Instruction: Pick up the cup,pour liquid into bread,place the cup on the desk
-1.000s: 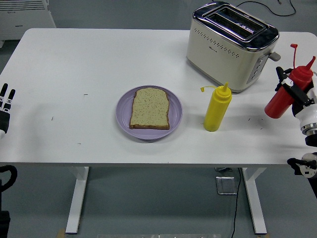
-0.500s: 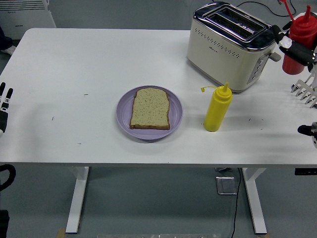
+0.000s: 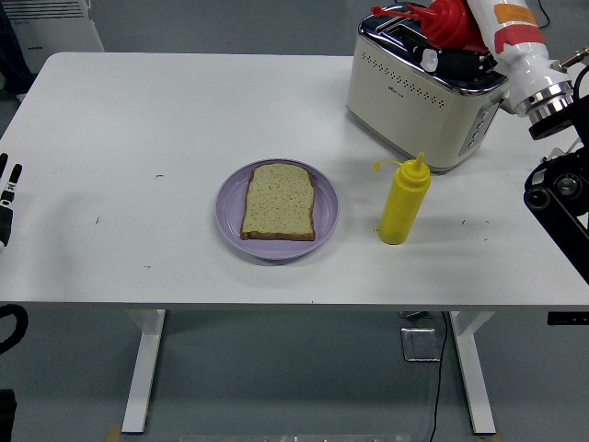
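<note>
Holding the red bottle (image 3: 448,20) up high in my right robot hand (image 3: 460,51), above the toaster (image 3: 425,87) at the worktop's (image 3: 138,110) far right. No cup in view; the red squeeze bottle is the only thing I'm carrying, so I take it as the pour vessel. It lies tipped nearly sideways, nozzle pointing left, toward the plate side. My guess: that tilt sets up the pour, but it's nowhere near target yet.

Bread (image 3: 279,201) lies flat on the purple plate (image 3: 230,216) near the worktop's middle, well apart from the bottle. Yellow bottle (image 3: 404,200) stands upright just right of the plate, between plate and toaster, right in the likely carry path. Risk of clipping it if I come across low.

Right robot hand: fingers wrapped round the red bottle's body, closed grip; exact finger placement is hard to make out against the toaster top. Left robot hand (image 3: 8,198) rests at the left edge, fingers straight, holding nothing.

Next call: carry left over the bread, nozzle down, then squeeze.
</note>
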`<move>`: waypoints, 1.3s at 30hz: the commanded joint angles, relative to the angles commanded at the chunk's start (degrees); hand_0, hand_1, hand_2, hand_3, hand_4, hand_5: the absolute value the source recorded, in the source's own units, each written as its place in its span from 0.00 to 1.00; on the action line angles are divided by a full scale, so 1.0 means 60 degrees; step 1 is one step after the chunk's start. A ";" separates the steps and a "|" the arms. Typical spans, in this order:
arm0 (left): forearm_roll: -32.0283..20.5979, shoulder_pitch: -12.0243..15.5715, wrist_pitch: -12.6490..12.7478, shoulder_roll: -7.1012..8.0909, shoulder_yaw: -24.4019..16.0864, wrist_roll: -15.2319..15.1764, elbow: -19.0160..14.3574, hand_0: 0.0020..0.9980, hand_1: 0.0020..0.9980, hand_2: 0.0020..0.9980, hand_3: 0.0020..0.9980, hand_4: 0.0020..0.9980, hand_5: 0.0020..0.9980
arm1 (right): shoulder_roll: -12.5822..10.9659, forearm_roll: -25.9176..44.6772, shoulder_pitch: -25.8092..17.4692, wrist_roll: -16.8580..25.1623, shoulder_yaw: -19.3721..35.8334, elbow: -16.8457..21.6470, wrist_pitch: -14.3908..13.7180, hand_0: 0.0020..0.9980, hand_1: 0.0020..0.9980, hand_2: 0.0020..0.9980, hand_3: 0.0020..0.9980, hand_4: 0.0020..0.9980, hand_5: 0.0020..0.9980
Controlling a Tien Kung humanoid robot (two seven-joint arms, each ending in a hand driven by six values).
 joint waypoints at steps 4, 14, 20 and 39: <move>0.0000 0.0017 0.0005 0.0000 -0.0021 -0.0001 0.0001 0.82 0.81 0.85 0.76 0.63 1.00 | 0.0132 -0.1676 0.0688 -0.0272 -0.0680 -0.0366 0.0391 0.00 0.03 0.18 0.31 0.78 0.24; 0.0009 0.0008 -0.0020 0.0000 -0.0024 -0.0008 0.0005 0.82 0.81 0.85 0.76 0.63 1.00 | 0.0313 -0.2489 0.2323 -0.0959 -0.3515 -0.0885 0.1681 0.01 0.04 0.19 0.33 0.76 0.24; 0.0014 0.0037 -0.0010 0.0000 -0.0081 -0.0016 0.0003 0.82 0.81 0.85 0.76 0.63 1.00 | 0.0213 -0.2489 0.2394 -0.1011 -0.2679 -0.0844 0.1641 0.02 0.04 0.19 0.33 0.76 0.24; 0.0012 0.0098 -0.0006 0.0000 -0.0044 -0.0010 0.0014 0.82 0.81 0.85 0.76 0.63 1.00 | 0.0197 -0.2489 0.2423 -0.1096 -0.2412 -0.0884 0.1561 0.03 0.05 0.21 0.33 0.72 0.21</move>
